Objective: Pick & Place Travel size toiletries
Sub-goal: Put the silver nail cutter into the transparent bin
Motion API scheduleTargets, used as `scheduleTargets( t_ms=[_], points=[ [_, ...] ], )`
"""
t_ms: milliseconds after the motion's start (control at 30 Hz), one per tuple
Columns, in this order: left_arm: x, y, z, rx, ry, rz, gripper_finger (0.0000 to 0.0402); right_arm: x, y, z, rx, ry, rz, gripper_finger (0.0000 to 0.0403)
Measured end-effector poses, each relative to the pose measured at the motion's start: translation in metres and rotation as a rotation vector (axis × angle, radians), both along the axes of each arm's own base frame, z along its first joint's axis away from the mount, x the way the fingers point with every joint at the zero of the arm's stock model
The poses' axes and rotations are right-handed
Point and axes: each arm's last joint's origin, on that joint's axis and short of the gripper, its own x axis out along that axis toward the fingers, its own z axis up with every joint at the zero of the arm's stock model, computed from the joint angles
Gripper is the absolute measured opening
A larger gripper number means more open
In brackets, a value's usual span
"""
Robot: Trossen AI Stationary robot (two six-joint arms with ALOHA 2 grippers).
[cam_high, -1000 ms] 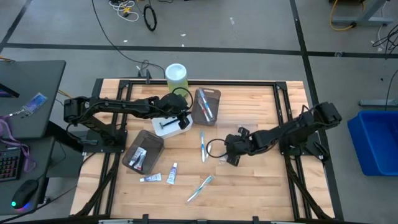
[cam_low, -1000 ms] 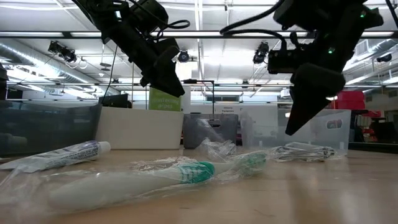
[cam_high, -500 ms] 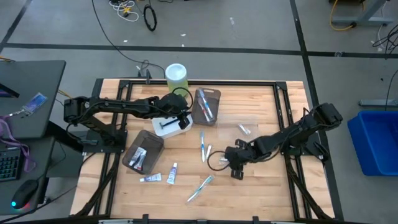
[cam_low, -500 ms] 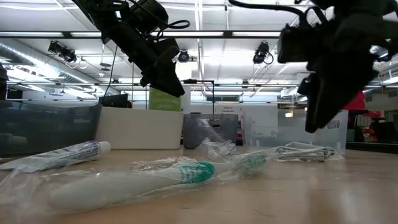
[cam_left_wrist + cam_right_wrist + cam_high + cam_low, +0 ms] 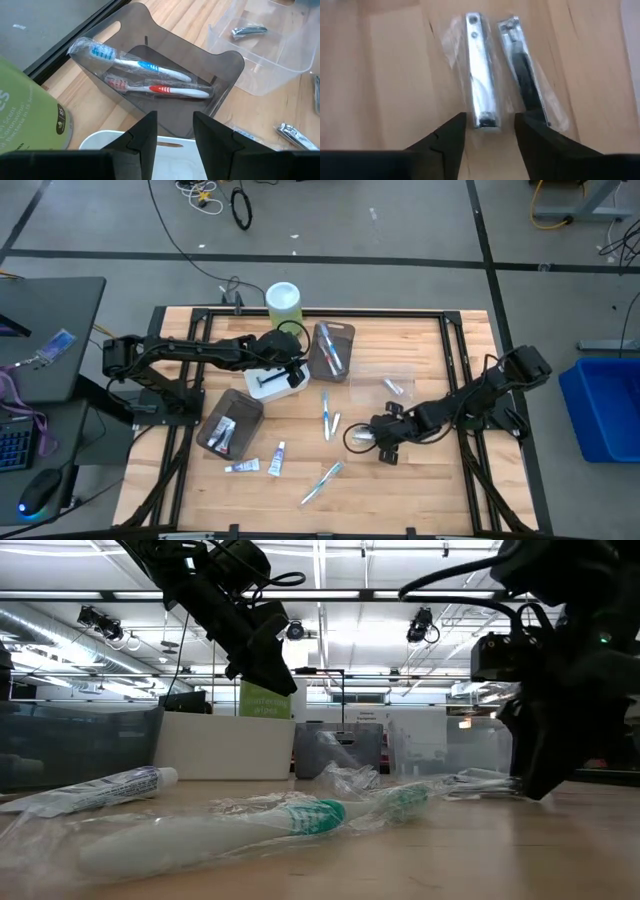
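My right gripper (image 5: 490,134) (image 5: 368,438) is open and low over the table. Its fingers stand on either side of the end of a clear-wrapped packet (image 5: 495,75) that lies flat and holds a silvery clipper and a dark-handled piece. My left gripper (image 5: 175,135) (image 5: 288,368) is open and hovers above the white tray (image 5: 272,383). Loose on the wood lie two toothbrushes (image 5: 328,416), a clipper and two small tubes (image 5: 278,458). Two more toothbrushes (image 5: 145,77) rest in the dark tray (image 5: 332,350). My right gripper comes down at a slant over the packet's end (image 5: 485,120), with one finger on each side of the silvery clipper. I cannot tell whether the fingertips touch the wrapper. The packet lies flat on the table.
A green canister (image 5: 283,302) stands at the far edge. A brown tray (image 5: 226,423) with small items sits near the left side. A clear tray (image 5: 280,45) holds a clipper (image 5: 249,31). Another clipper (image 5: 295,136) lies beside it. Bare wood shows toward the near right.
My right gripper has moved toward the table's near edge and come down, from well above the wood to just over the packet. It has stayed open. My left arm has kept still.
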Motion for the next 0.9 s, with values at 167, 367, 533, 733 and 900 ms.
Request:
scheduleTargets(
  t_ms=[167,367,533,733,900],
  points=[
    [0.0,0.0,0.0,0.0,0.0,0.0,0.0132,0.001,0.001,-0.005,0.026,-0.081,0.013,0.0134],
    [0.0,0.0,0.0,0.0,0.0,0.0,0.0132,0.004,0.003,-0.002,0.065,-0.09,0.031,0.0063],
    [0.0,0.0,0.0,0.0,0.0,0.0,0.0132,0.014,0.009,0.014,0.11,-0.124,0.059,0.0054],
    [0.0,0.0,0.0,0.001,-0.003,0.0,0.0132,0.026,0.012,0.063,0.095,-0.179,0.086,0.0054],
    [0.0,0.0,0.001,0.002,-0.007,0.0,0.0132,0.015,-0.003,0.103,-0.178,-0.147,-0.045,0.0054]
  ],
)
